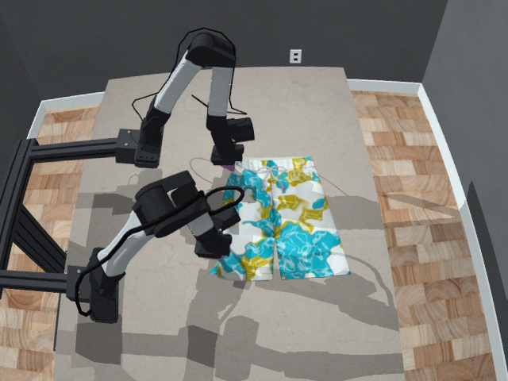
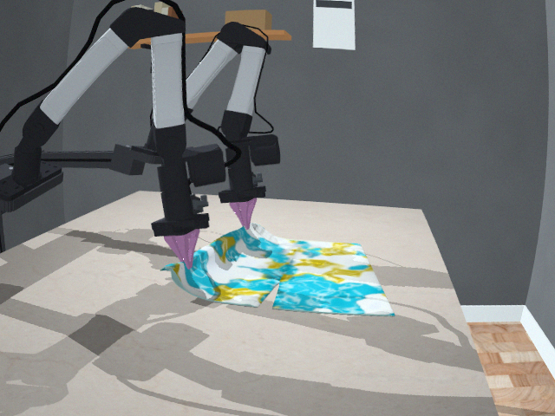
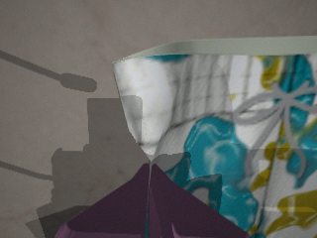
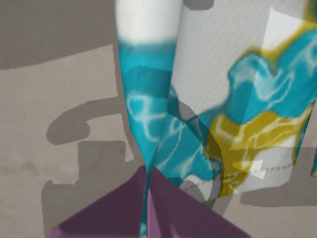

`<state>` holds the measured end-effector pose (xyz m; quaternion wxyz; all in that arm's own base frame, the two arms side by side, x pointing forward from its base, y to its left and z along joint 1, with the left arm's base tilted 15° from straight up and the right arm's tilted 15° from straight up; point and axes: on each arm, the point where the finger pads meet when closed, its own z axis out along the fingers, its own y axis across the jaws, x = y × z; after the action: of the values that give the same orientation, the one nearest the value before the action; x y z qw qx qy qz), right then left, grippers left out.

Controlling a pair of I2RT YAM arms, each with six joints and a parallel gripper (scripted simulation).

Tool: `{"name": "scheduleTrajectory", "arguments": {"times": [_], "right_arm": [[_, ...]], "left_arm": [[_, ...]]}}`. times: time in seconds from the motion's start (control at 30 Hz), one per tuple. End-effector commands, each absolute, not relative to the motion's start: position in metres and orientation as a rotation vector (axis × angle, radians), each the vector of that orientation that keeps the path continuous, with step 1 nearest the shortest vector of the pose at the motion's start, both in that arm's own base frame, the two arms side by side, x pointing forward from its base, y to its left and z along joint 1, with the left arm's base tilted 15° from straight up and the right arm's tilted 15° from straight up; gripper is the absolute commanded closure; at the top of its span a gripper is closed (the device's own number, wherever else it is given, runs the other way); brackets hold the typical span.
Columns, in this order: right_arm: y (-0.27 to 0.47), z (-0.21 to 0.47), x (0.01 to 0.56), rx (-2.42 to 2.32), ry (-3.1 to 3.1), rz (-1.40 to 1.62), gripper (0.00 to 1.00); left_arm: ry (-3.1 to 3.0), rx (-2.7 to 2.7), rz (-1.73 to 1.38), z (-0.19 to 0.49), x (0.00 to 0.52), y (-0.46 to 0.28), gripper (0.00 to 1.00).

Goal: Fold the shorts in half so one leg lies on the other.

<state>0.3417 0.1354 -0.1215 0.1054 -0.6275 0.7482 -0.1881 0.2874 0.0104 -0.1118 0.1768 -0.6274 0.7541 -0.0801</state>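
Right fingers (image 1: pixel 215 258) (image 2: pixel 187 263): clenched on the shorts (image 1: pixel 289 202) (image 2: pixel 327 269) (image 3: pixel 213 144) (image 4: pixel 198 114); the outer edge of one leg is gripped near the hem and raised.
Hem: that leg's outer corner is lifted, its inner part laid low.
Other leg (image 1: pixel 307 241) (image 2: pixel 331 293): spread flat on the surface (image 1: pixel 295 320) (image 2: pixel 313 367); it is not covered by the raised one.
Drawstring (image 1: pixel 271 168) (image 3: pixel 286 99): tied in a bow at the waistband's front.
Left fingers (image 1: pixel 230 167) (image 2: pixel 244 218): clenched on the same side's edge, just below the waistband (image 1: pixel 286 163) (image 3: pixel 198 74), which is pulled up at that end.
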Motion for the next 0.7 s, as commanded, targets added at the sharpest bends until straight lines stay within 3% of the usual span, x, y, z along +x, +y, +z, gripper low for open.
{"name": "scheduleTrajectory", "arguments": {"times": [0.0, 0.57, 0.67], "right_arm": [[0.139, -0.111, 0.343, -1.793, 2.190, -0.596, 1.00], [0.136, -0.142, 0.296, -1.840, 2.228, -0.600, 1.00], [0.133, -0.147, 0.306, -1.912, 2.222, -0.550, 1.00]], "left_arm": [[2.062, -1.728, -0.265, -0.098, 0.299, 0.019, 1.00], [2.096, -1.749, -0.214, -0.124, 0.253, 0.027, 1.00], [2.066, -1.738, -0.243, -0.113, 0.265, 0.028, 1.00]]}}
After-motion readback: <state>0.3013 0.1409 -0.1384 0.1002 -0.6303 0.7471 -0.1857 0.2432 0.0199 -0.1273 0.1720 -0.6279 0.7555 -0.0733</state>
